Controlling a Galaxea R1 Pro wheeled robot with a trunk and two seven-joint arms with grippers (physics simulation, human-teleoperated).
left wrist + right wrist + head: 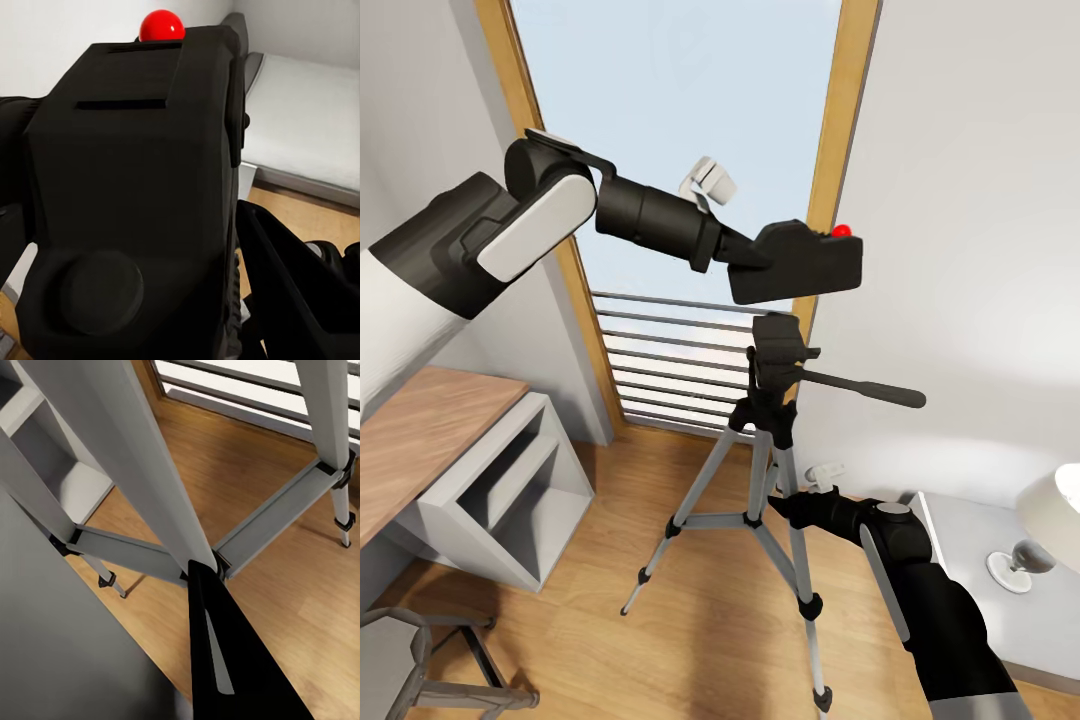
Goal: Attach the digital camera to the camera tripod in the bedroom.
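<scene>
My left gripper (758,262) is shut on the digital camera (800,266), a black compact body with its red button (843,230) on top. I hold it in the air just above the black head (780,345) of the camera tripod, with a small gap between them. The pan handle (865,387) points right. In the left wrist view the camera (135,187) sits close up with one black finger (300,300) beside it. Lower down, my right gripper (780,504) is shut on a silver tripod leg (792,470). The right wrist view has one finger (214,645) against the legs (142,472).
A tall wood-framed window (840,120) with a slatted railing (670,360) is behind the tripod. On the left are a wooden desk (420,440), a white open shelf unit (510,490) and a chair (420,660). A white side table (970,560) with a lamp (1050,510) is at the right.
</scene>
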